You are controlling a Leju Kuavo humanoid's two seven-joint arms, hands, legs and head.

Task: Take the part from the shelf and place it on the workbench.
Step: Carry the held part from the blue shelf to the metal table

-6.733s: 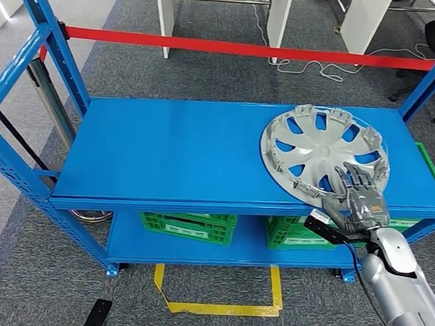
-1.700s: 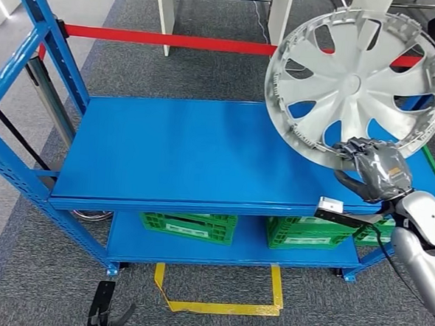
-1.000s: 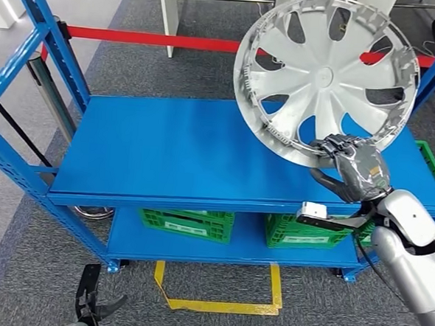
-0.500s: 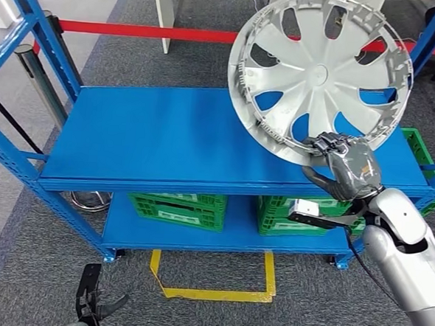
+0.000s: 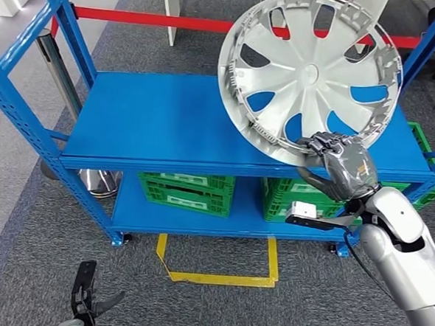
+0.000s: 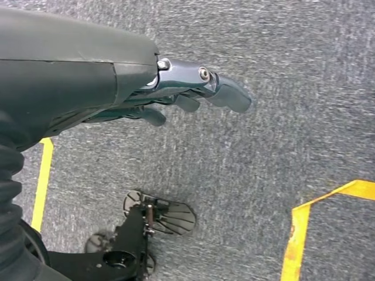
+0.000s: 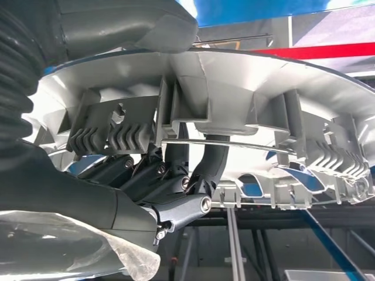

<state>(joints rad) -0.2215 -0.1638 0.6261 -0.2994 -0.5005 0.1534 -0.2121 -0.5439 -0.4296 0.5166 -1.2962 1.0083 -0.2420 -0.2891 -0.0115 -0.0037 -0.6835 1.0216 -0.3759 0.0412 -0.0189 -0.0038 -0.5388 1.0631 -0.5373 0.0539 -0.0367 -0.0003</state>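
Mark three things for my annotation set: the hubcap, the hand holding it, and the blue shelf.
hubcap point(image 5: 312, 69): head view, on its centre hub.
right hand point(image 5: 342, 169): head view, on the back of the hand gripping the hubcap's lower rim.
blue shelf point(image 5: 150, 122): head view, on the bare top deck.

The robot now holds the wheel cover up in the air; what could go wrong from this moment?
The right hand grips the wheel cover only at its lower rim, so the large disc could twist or slip out. Raised and tilted, it stands close to the blue shelf post and might strike it as the robot turns away.
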